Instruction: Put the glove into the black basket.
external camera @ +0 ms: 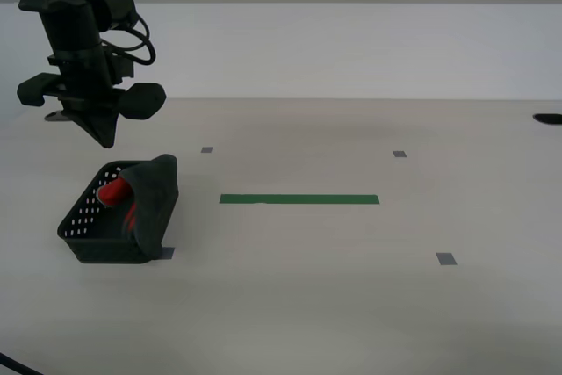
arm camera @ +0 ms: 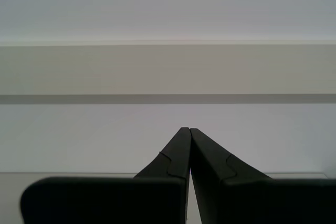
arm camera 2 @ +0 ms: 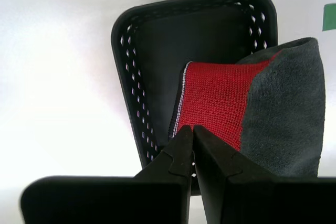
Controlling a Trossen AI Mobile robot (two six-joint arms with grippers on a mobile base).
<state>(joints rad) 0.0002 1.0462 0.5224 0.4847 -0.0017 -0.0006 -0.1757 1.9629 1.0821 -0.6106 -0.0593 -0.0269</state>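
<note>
**A:** Item one, the glove point(external camera: 151, 202). Where do you find it?

**B:** You find it partly in the black basket point(external camera: 92, 226). Its red cuff point(arm camera 2: 215, 100) lies inside, over the basket floor; the dark grey body drapes up and over the basket wall on the exterior view's right, with the lower edge hanging down outside toward the surface point(external camera: 351, 287).

**A:** Item two, the basket?

**B:** It sits on the surface at the exterior view's left, flat, its visible perforated side on the left.

**A:** Item three, my second gripper point(arm camera 2: 192, 128)?

**B:** You see it raised above the basket, apart from the glove, jaws pressed together with nothing between them. In the exterior view it point(external camera: 98, 133) hangs just over the basket's far side.

**A:** Item four, my first gripper point(arm camera: 188, 129)?

**B:** Jaws pressed together too, empty, facing a pale wall.

**A:** Anything else?

**B:** A green tape strip point(external camera: 299, 199) beside the basket, and small grey tape squares point(external camera: 446, 259) scattered on the surface.
</note>
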